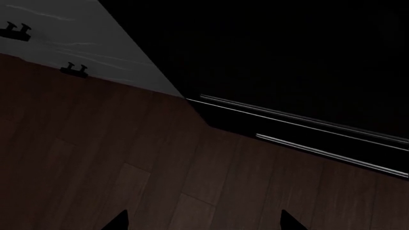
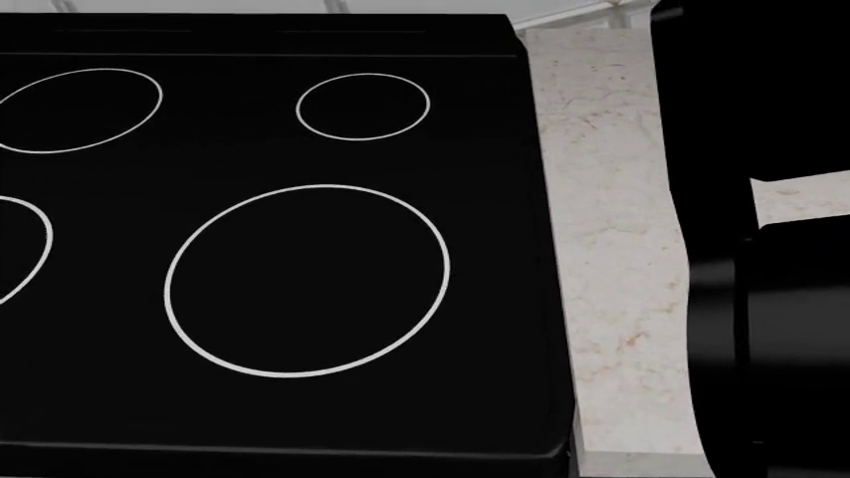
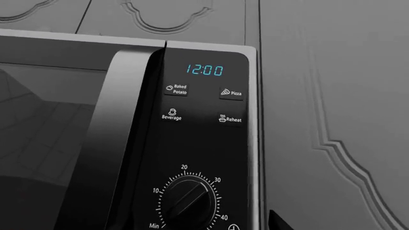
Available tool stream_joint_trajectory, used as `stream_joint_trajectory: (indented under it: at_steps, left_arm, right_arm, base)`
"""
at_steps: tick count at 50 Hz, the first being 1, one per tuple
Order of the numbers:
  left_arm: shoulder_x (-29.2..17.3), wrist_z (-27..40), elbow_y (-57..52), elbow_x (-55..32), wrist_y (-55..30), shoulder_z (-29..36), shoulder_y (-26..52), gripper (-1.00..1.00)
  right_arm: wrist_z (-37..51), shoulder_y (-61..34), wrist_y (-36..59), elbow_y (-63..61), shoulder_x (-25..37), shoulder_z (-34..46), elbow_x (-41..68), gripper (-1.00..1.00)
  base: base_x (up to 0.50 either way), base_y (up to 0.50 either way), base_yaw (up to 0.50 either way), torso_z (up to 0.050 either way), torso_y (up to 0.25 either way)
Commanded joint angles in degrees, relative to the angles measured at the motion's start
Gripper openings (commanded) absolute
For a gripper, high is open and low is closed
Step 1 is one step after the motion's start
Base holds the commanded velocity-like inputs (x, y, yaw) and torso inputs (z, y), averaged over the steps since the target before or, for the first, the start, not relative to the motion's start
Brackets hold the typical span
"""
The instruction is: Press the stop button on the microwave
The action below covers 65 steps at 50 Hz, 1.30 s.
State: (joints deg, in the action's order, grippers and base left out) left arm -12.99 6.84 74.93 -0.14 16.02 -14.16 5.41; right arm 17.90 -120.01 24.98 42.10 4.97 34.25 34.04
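Looking down from the head, a black cooktop (image 2: pixel 266 249) fills most of the frame, a pale marble counter (image 2: pixel 611 249) strip beside it, and a dark arm (image 2: pixel 770 329) crowds the right edge. Over on the left wrist, two finger tips (image 1: pixel 118 221) sit apart above dark wood floor (image 1: pixel 96 158), holding nothing. On the right wrist, the microwave (image 3: pixel 96 143) panel is close: clock (image 3: pixel 204 70), Reheat button (image 3: pixel 230 118), timer dial (image 3: pixel 188 201). No stop button shows in frame; that claw's spread I cannot tell.

black cooktop (image 2: pixel 266 249) | marble counter (image 2: pixel 611 249) beside it | wood floor (image 1: pixel 96 167)
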Motion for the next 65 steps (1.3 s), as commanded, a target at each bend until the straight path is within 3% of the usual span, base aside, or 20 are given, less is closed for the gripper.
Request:
stream_joint_trajectory:
  at_steps: [1,48,57,58,65]
  left_arm:
    - [0.1,0.0,0.1,0.0,0.0,0.0,-0.1,1.00]
    - [0.1,0.0,0.1,0.0,0.0,0.0,-0.1,1.00]
    - [0.1,0.0,0.1,0.0,0.0,0.0,-0.1,1.00]
    - [0.1,0.0,0.1,0.0,0.0,0.0,-0.1,1.00]
    - [0.1,0.0,0.1,0.0,0.0,0.0,-0.1,1.00]
  right_arm:
    - [1.1,0.8,-0.4,-1.7,0.9,0.1,0.0,1.00]
    - [-0.9,3.0,-1.3,-2.6,1.3,1.1,1.5,1.00]
    - [2.6,4.2,3.4,-7.4,2.5,1.0,2.9,1.00]
    - [3.3,4.3,4.2,-8.3,2.6,0.8,3.3,-1.00]
    - [5.1,5.6,7.8,-14.3,3.4,0.4,5.6,-1.00]
  base:
    - [0.00,0.00,0.00,0.000,0.000]
    - [0.07,0.00,0.00,0.000,0.000]
    - [0.00,0.00,0.00,0.000,0.000]
    - [0.00,0.00,0.00,0.000,0.000]
    - [0.00,0.00,0.00,0.000,0.000]
